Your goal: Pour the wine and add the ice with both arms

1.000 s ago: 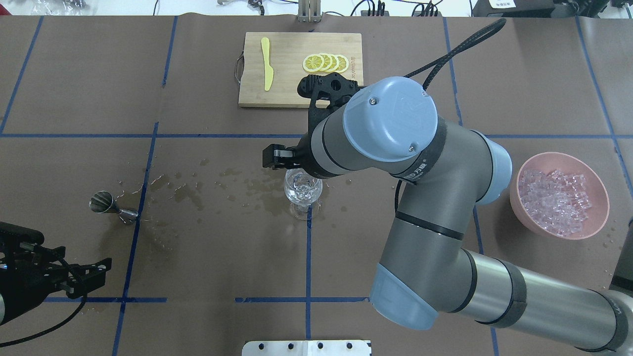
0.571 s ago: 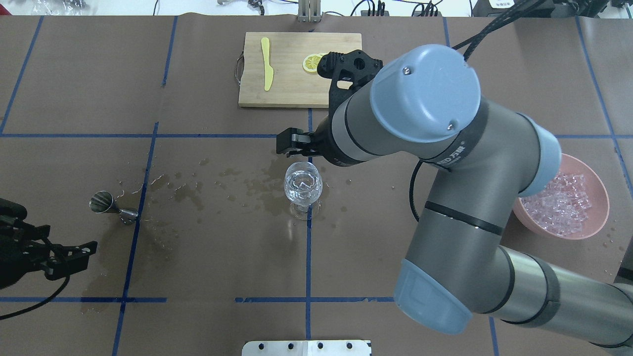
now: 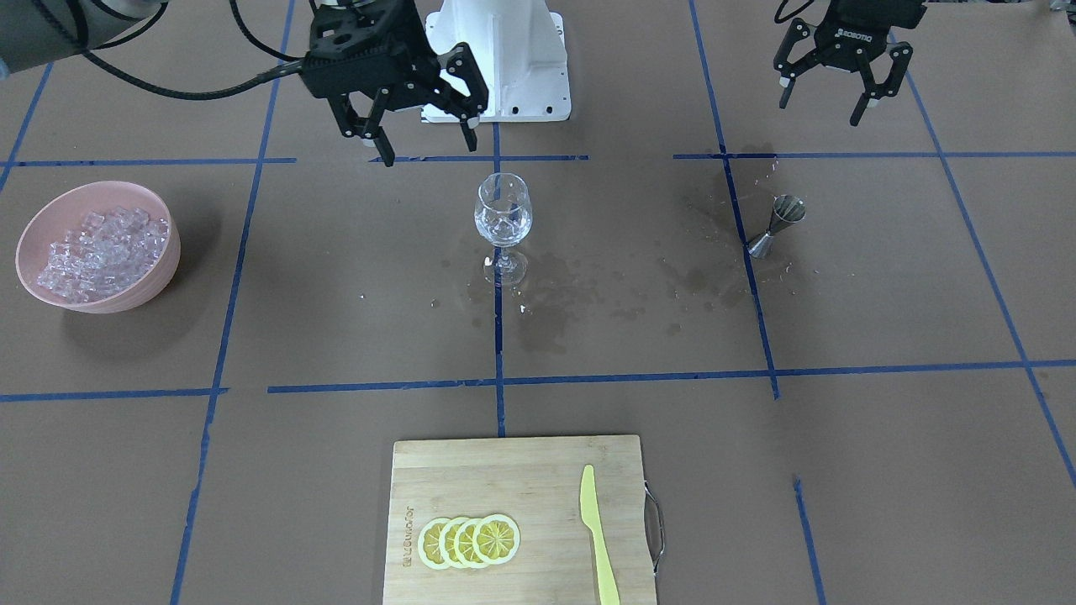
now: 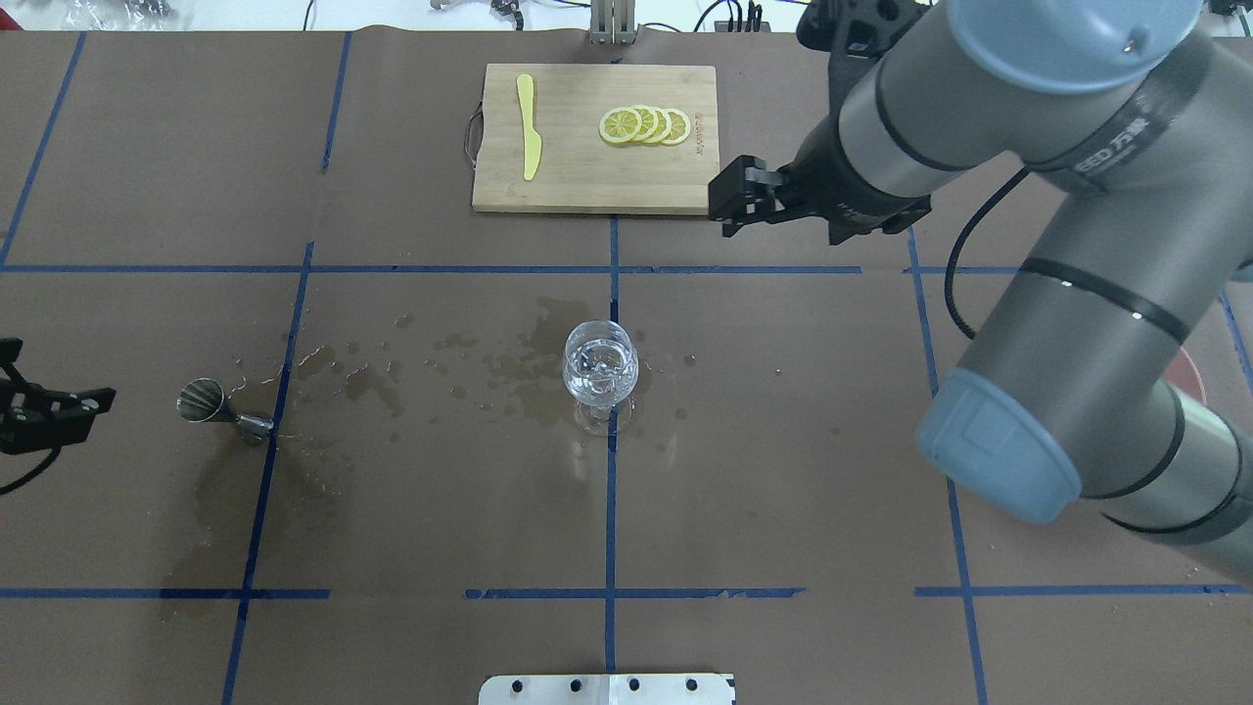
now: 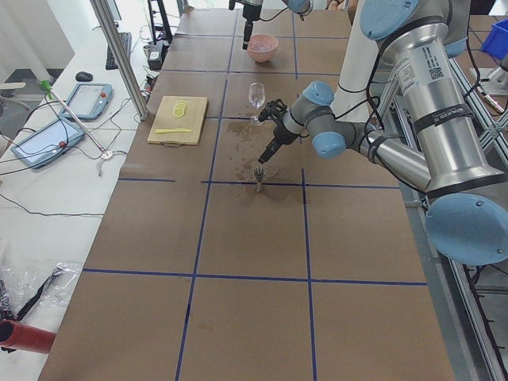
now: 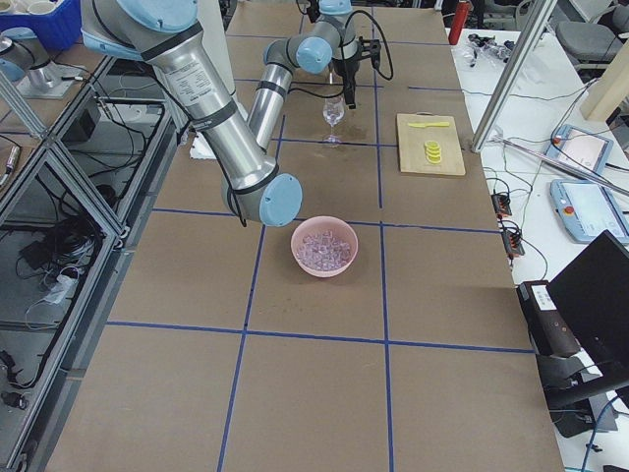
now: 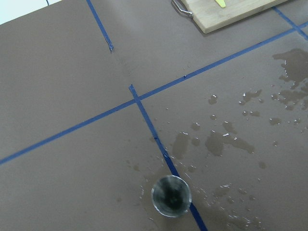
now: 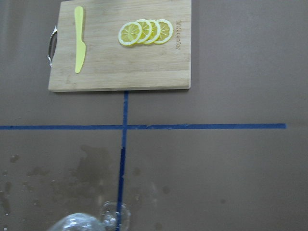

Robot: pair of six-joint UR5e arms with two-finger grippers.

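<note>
A stemmed wine glass (image 3: 503, 214) stands upright at the table's middle, with clear ice cubes and some clear liquid in its bowl (image 4: 600, 367). Its base shows at the bottom of the right wrist view (image 8: 114, 215). My right gripper (image 3: 419, 139) hangs open and empty, high above the table and off to the glass's right. My left gripper (image 3: 822, 101) is open and empty, apart from the steel jigger (image 3: 777, 221), which stands upright and also shows in the left wrist view (image 7: 171, 195). A pink bowl (image 3: 160, 252) holds a heap of ice cubes (image 3: 88, 248).
A bamboo cutting board (image 4: 578, 181) at the far side carries lemon slices (image 4: 644, 125) and a yellow knife (image 4: 529, 125). Wet patches (image 4: 372, 382) spread between the jigger and the glass. My right arm (image 4: 1057, 294) covers most of the bowl in the overhead view.
My right gripper has lifted away from above the glass and swung right. My left gripper has drawn back toward the left edge. The glass and jigger have not moved.
</note>
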